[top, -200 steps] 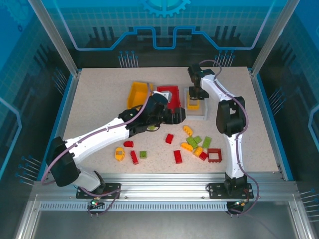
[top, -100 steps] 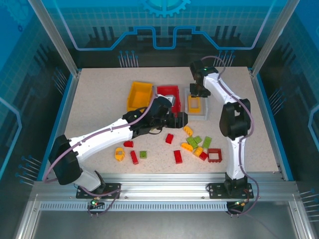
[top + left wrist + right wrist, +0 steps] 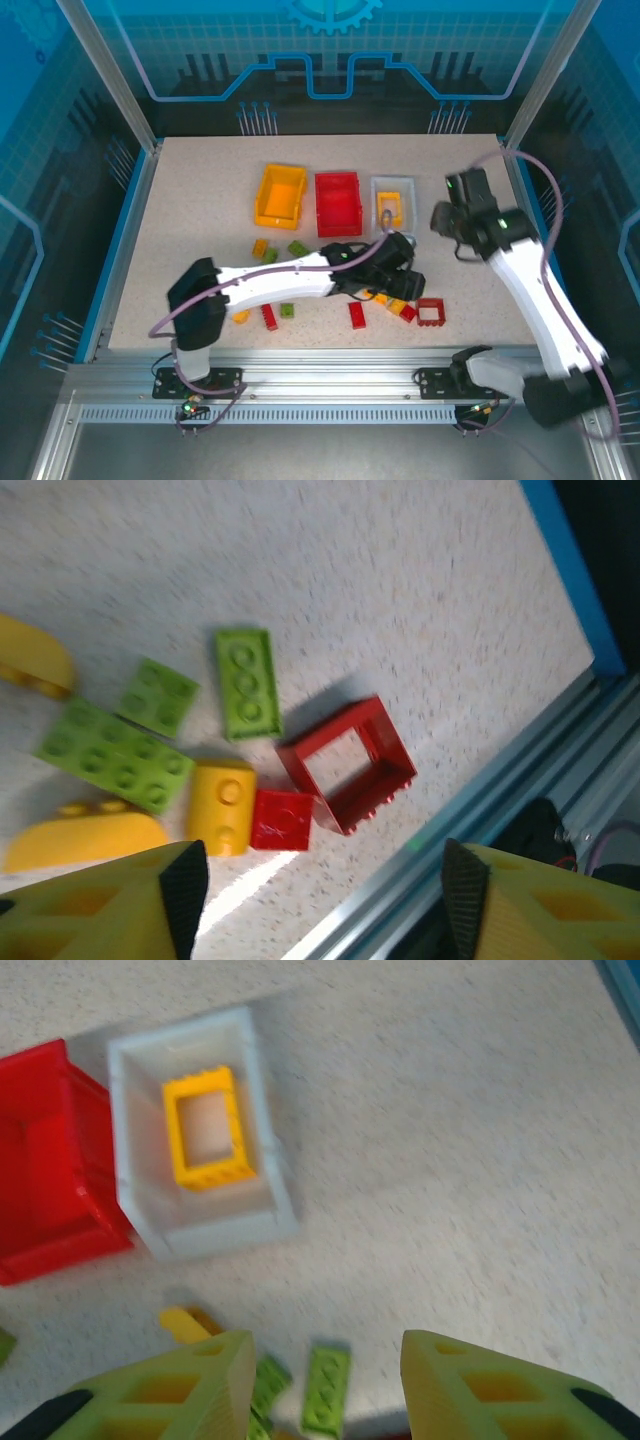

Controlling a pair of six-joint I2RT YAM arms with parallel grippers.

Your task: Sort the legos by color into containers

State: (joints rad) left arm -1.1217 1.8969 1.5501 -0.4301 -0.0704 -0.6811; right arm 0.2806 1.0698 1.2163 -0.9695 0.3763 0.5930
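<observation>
Speckled beige table (image 3: 200, 200) with blue edging. Toward the front edge, loose legos (image 3: 357, 315) lie scattered. They include a red frame brick (image 3: 347, 763), a small red square (image 3: 280, 820) just beside a yellow brick (image 3: 222, 805), and a green plate (image 3: 245, 683) close by. The left gripper (image 3: 322, 880) hovers over this cluster, fingers spread and empty. The right gripper (image 3: 325, 1345), also spread and empty, hangs near the white bin (image 3: 220, 1222), which holds a yellow frame brick (image 3: 208, 1128). The red bin (image 3: 337, 203) and yellow-orange bin (image 3: 280, 195) stand alongside it in the far row.

We see a yellow-orange bin (image 3: 262, 202), a red bin (image 3: 321, 205) and a white bin (image 3: 128, 1140) in a row. The white one holds what looks like a yellow frame brick (image 3: 208, 1172). Loose legos (image 3: 245, 683) lie nearer.
</observation>
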